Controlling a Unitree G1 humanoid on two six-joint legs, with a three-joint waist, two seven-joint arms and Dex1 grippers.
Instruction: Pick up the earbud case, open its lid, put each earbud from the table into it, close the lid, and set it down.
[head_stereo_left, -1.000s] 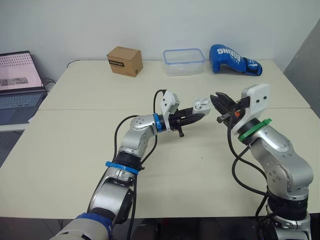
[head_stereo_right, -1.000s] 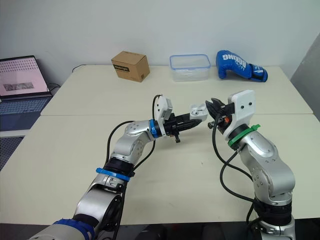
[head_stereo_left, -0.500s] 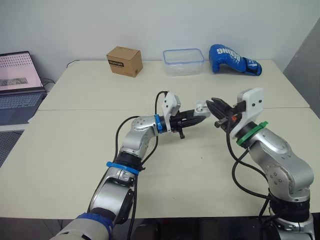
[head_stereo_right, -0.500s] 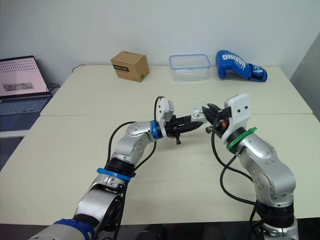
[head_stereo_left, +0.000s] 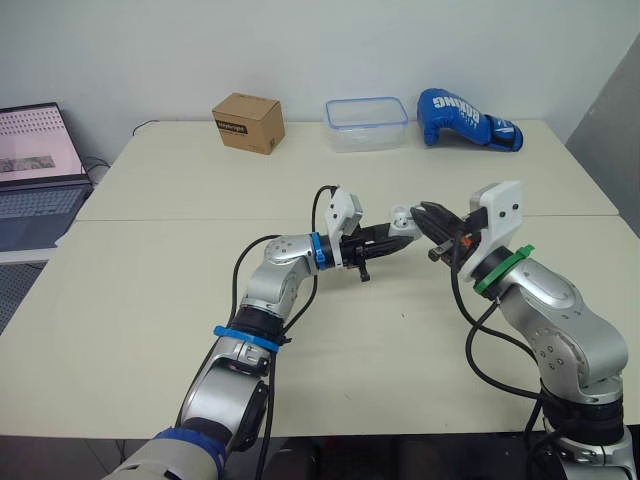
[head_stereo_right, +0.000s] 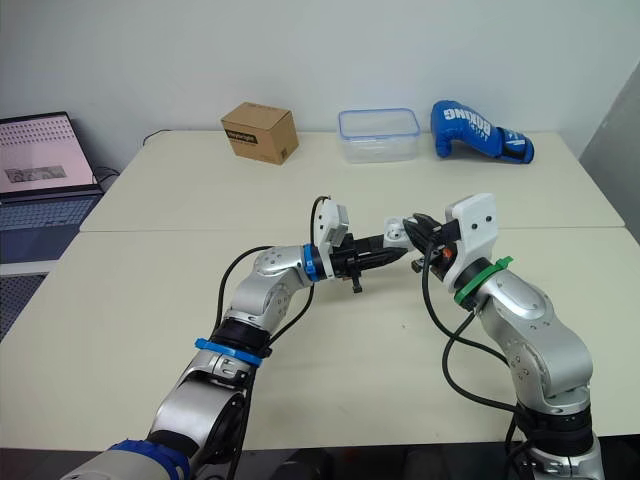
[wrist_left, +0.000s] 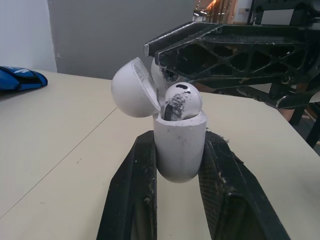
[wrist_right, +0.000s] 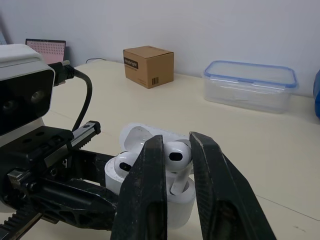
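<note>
Closer now: right tool (wrist_right: 175, 143) pinching earbud (wrist_right: 176, 154) at open case (wrist_left: 180, 162) clamped in left tool (wrist_left: 179, 147); box (wrist_right: 148, 66), tub (wrist_right: 250, 86) behind.

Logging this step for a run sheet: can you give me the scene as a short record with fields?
left claw: shut on earbud case
lid: open
seated earbud: one, in the case
right claw: shut on second earbud, at the case's opening
back of table: cardboard box, plastic container, boxing glove
</note>
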